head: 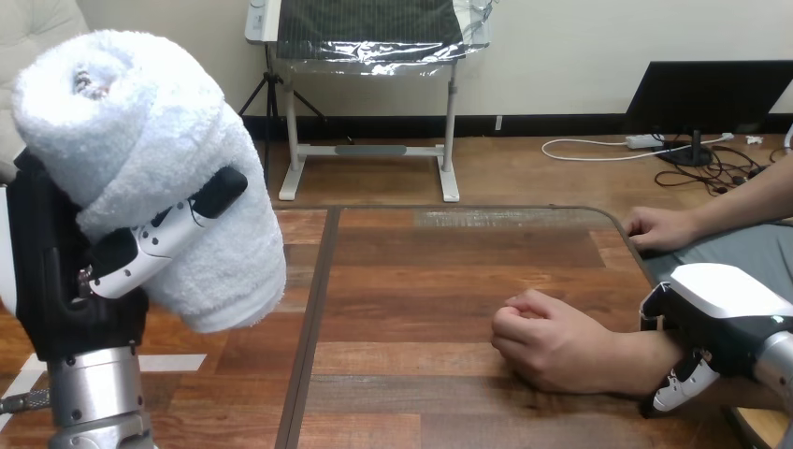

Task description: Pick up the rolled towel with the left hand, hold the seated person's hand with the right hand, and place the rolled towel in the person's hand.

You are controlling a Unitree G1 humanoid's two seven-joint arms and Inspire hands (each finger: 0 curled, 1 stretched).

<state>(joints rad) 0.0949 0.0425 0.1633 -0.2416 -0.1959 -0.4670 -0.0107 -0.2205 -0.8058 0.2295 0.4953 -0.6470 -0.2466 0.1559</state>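
The left hand (70,281), black with white shells on it, stands high at the end of its silver forearm (93,393). It holds the white, fluffy rolled towel (159,122). Its fingers (154,243) are curled across the front of the roll and press a little into the soft cloth, so this hand is closed around the rolled towel. The rolled towel sits above the palm and to its right, and it is tilted. One end points up, where the spiral of the roll shows, and the other end hangs lower, to the right of the fingers. It is in the air, well apart from the brown wooden table (421,281), and it touches only this hand.

The right hand (720,299) is low, over the near right part of the table. Its white back lies on top of the person's wrist (641,360). Its fingers (681,388) come curled round the near side of that wrist, so this hand is closed on the wrist. Just to the left of the right hand, the person's hand (552,346) rests on the table as a loose fist, with the knuckles turned to the left. The rolled towel is well apart from this fist, far to its left and higher.

Beyond the right hand, the person's other hand (659,229) lies on the far right edge of the table, apart from both robot hands.
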